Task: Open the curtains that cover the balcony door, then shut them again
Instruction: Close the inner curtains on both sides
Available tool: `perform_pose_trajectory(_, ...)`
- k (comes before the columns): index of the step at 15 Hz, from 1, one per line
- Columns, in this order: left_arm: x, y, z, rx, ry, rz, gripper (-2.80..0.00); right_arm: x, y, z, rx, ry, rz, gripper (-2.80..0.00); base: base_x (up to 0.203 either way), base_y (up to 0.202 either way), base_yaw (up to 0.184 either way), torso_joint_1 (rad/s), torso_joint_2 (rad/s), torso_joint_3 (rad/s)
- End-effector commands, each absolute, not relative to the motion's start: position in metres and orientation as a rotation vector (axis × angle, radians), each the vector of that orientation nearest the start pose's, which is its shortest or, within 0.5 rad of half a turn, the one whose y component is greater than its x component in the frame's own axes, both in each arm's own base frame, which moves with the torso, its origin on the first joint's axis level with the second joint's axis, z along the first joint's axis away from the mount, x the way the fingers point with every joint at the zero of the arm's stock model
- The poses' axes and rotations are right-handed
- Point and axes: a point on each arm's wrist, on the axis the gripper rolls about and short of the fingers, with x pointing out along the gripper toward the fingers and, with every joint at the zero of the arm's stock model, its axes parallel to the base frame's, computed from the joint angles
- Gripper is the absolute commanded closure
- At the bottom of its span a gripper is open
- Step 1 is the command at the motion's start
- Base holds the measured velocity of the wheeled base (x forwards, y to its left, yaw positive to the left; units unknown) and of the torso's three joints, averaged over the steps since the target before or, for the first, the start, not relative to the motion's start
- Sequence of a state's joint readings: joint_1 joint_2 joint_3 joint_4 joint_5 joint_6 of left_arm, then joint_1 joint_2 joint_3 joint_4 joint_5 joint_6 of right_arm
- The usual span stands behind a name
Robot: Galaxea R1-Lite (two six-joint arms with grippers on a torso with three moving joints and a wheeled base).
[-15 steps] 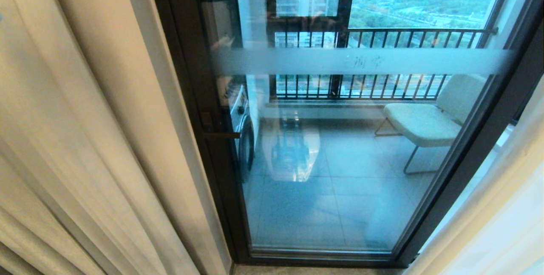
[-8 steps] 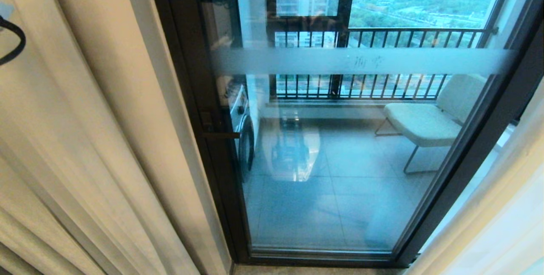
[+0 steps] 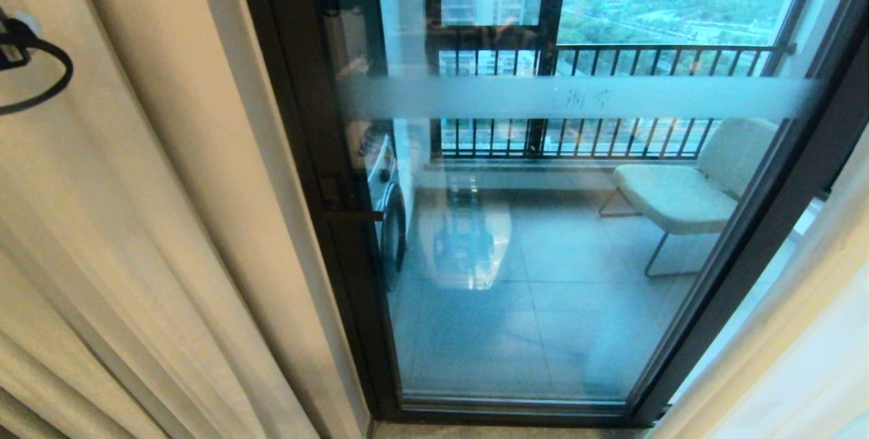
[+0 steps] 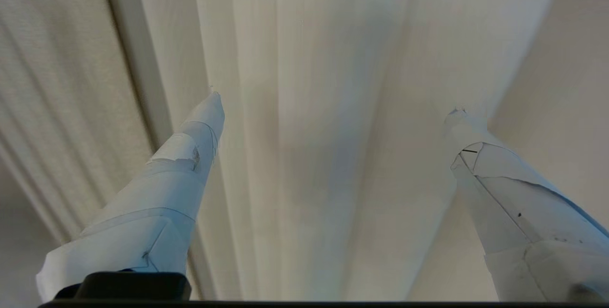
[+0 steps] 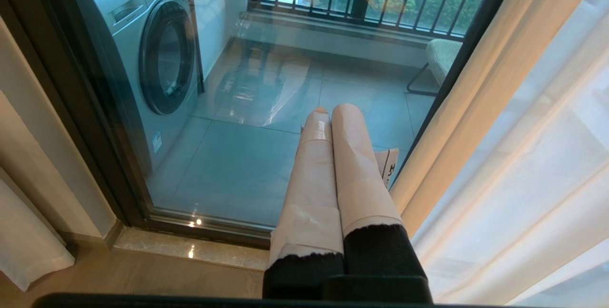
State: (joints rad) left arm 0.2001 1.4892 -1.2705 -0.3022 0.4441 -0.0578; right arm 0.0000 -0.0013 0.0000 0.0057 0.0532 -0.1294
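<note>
Balcony door (image 3: 543,235) fills frame centre, glass uncovered; curtains (image 3: 136,222) bunched at left and right edges. Left gripper (image 4: 333,103) angled up into the cream pleats, fingers (image 4: 200,127) spread wide, nothing between them; only its cable (image 3: 41,79) shows upper left in head view. Right gripper (image 5: 335,110) parked low, pointing at the glass, fingers pressed together.

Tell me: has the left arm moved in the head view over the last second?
Yes. Its black cable, absent a second ago, has come in from the left edge toward the door frame, across the drape.
</note>
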Motion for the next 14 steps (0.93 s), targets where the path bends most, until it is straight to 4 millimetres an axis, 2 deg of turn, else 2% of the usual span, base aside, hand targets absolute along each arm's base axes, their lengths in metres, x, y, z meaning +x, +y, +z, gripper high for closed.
perform_pose_trajectory(1,0.279,0.069,0.334,-0.082,-0.079,0.651,-2.8,-0.023,0.001,0.075,-0.13,0.003,0.054,0.0,0.0,0.0,0.0,0.0,0.0,0.0)
perform_pose_trajectory(4,0.295,0.073,0.335,-0.106,-0.092,0.649,-2.8,-0.023,0.001,0.075,-0.13,0.003,0.054,0.0,0.0,0.0,0.0,0.0,0.0,0.0)
perform_pose_trajectory(8,0.317,0.094,0.334,-0.105,-0.102,0.696,-2.8,-0.023,0.001,0.075,-0.13,0.003,0.054,0.0,0.0,0.0,0.0,0.0,0.0,0.0)
perform_pose_trajectory(14,0.329,0.108,0.336,-0.106,-0.119,0.72,-2.8,-0.023,0.001,0.075,-0.13,0.003,0.056,0.0,0.0,0.0,0.0,0.0,0.0,0.0)
